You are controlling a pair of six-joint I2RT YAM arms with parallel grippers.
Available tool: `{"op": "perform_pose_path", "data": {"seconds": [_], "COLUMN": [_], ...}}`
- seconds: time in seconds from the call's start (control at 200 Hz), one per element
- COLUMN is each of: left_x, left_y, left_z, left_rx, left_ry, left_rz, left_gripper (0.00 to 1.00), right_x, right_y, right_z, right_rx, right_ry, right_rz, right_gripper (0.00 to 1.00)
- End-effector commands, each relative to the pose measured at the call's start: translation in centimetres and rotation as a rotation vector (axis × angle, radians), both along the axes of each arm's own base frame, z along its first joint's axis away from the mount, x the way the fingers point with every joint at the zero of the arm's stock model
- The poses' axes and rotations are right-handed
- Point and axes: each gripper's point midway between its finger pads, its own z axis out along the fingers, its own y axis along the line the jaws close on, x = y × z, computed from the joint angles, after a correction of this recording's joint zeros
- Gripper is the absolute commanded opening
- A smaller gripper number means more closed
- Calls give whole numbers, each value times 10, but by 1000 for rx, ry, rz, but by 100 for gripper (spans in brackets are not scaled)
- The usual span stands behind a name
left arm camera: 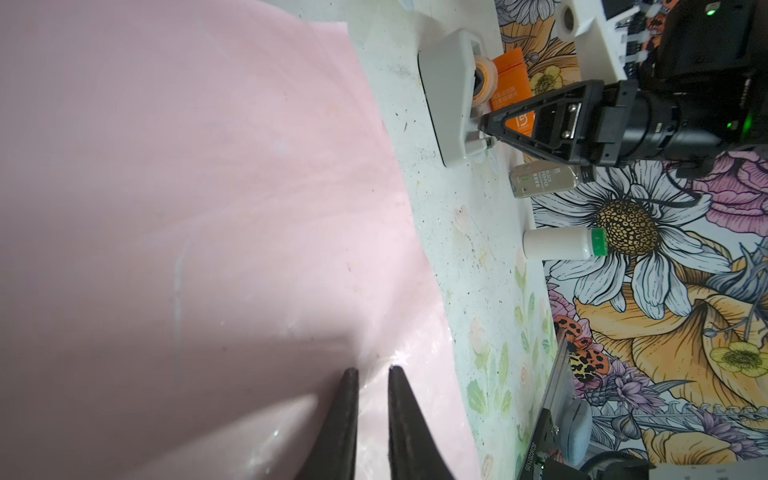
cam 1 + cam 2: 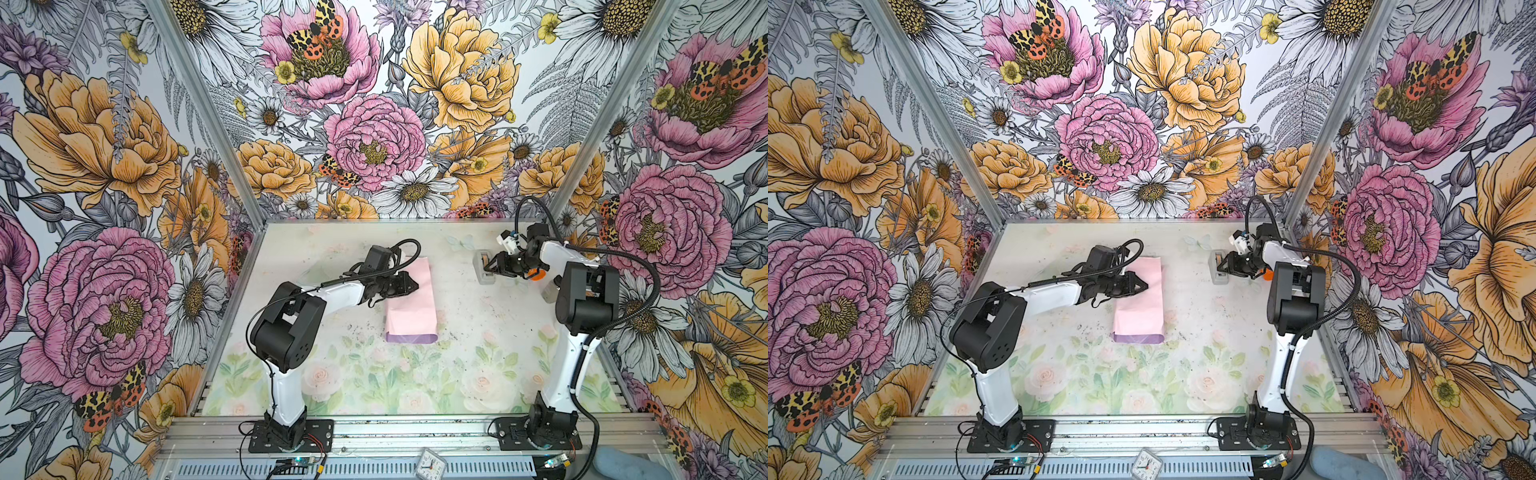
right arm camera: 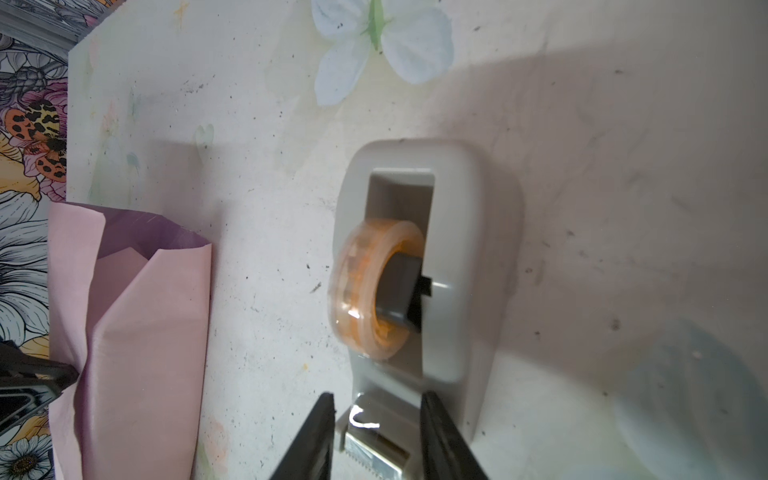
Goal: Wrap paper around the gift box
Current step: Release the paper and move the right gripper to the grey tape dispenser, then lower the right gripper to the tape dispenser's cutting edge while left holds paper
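Item, wrapping station, seam step by my reckoning. Hazards first: the left gripper (image 1: 371, 372) is all that pins the paper (image 2: 409, 299), pale pink face up and folded over into a long flat sleeve at the middle of the table (image 2: 457, 353). Should that arm lift or skid, the creased flap would likely spring open and the overlap be lost. The tape dispenser (image 3: 469, 249) looks light. A sideways pull on the strip could drag it across the table rather than feed the tape roll (image 3: 374, 291), or the strip could cling to a finger and fold on itself. The near end of the sleeve stands open, lilac lining showing, so nothing is secured there. The gift box is not to be seen; I judge it lies inside the sleeve, position unconfirmed. Poses: left arm reaches forward and inward from its base, elbow raised, wrist dipped. Its fingertips (image 1: 351, 376) rest on the paper's upper face, on a glossy patch, a narrow gap between them and nothing pinched. Right arm stands tall at the far right, forearm turned inward. The right gripper (image 3: 378, 401) is level with the dispenser's cutter end, jaws parted to either side of it. Whether they touch the loose tape I cannot tell.
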Motion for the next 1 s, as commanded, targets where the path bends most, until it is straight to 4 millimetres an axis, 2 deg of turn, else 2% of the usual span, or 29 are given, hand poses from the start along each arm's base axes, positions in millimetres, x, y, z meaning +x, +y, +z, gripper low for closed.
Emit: {"op": "perform_pose_path", "data": {"seconds": [0.0,0.31,0.996], "left_x": [-17,-18,-19], "left_y": [12,11,9], "left_z": [-35,-36,-37], "left_rx": [90,94,100], "left_ry": [118,122,120], "left_rz": [23,31,33], "left_gripper": [18,17,17], "right_x": [3,-10,-4], "right_y": [0,9,20], "right_z": [1,-7,-8], "right_rx": [23,109,218], "right_ry": [-9,53,88], "right_rz": [33,101,137], "right_gripper": [36,35,29]}}
